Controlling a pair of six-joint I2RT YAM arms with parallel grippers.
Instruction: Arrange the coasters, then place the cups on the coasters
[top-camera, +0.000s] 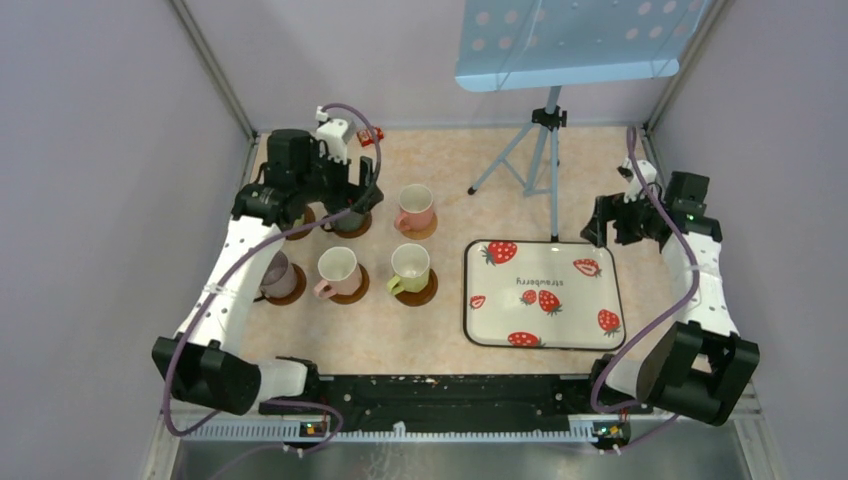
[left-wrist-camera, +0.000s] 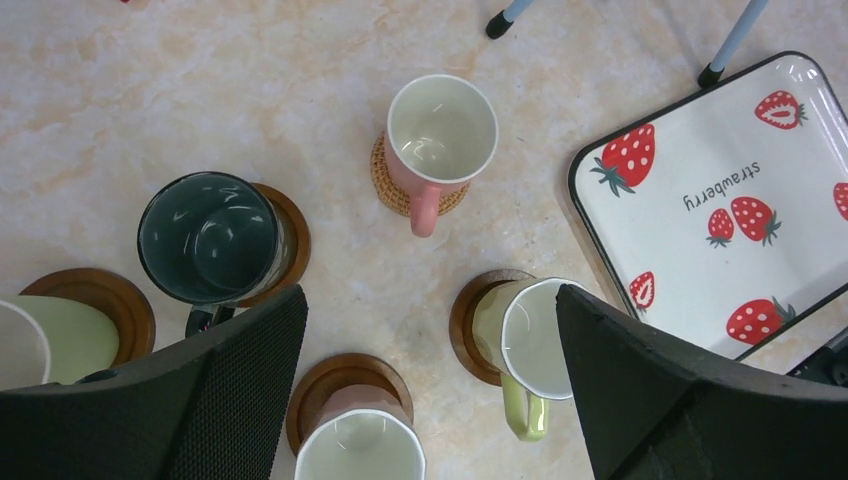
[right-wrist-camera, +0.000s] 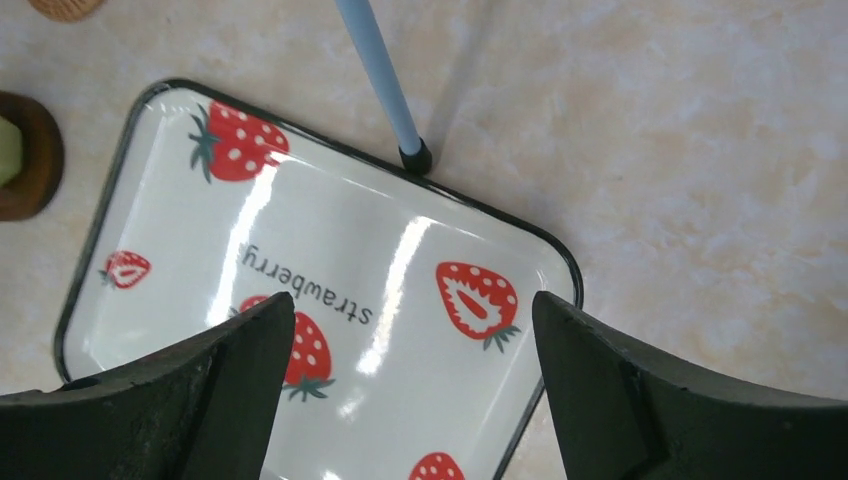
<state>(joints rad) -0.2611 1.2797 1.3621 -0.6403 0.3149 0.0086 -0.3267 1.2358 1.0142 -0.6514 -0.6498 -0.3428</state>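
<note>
Six mugs, each on its own round coaster, sit in two rows of three at the table's 10 o'clock.

Far row, 9 to 3 o'clock:
- pale green mug (left-wrist-camera: 45, 340) on dark wooden coaster (left-wrist-camera: 108, 292)
- dark green mug (left-wrist-camera: 208, 238) on brown grooved coaster (left-wrist-camera: 290, 232)
- pink mug (left-wrist-camera: 440, 135) on tan woven coaster (left-wrist-camera: 392, 188)

Near row, 9 to 3 o'clock:
- mauve mug (top-camera: 275, 275) on dark brown coaster (top-camera: 297, 291)
- light pink mug (left-wrist-camera: 358, 452) on brown ringed coaster (left-wrist-camera: 345, 375)
- yellow-green mug (left-wrist-camera: 530, 340) on brown round coaster (left-wrist-camera: 466, 318)

The left gripper (left-wrist-camera: 430, 300) hovers over this cluster above the dark green mug, jaws spread wide with nothing between them. The right gripper (right-wrist-camera: 412, 305) is also spread and empty, over the 1 o'clock corner of the white rectangular strawberry-print tray (top-camera: 560, 322). The tray lies at the table's 3 o'clock with nothing on it. One foot of the blue-legged tripod stand (top-camera: 545, 150) sits just beside the tray's 12 o'clock edge.
</note>
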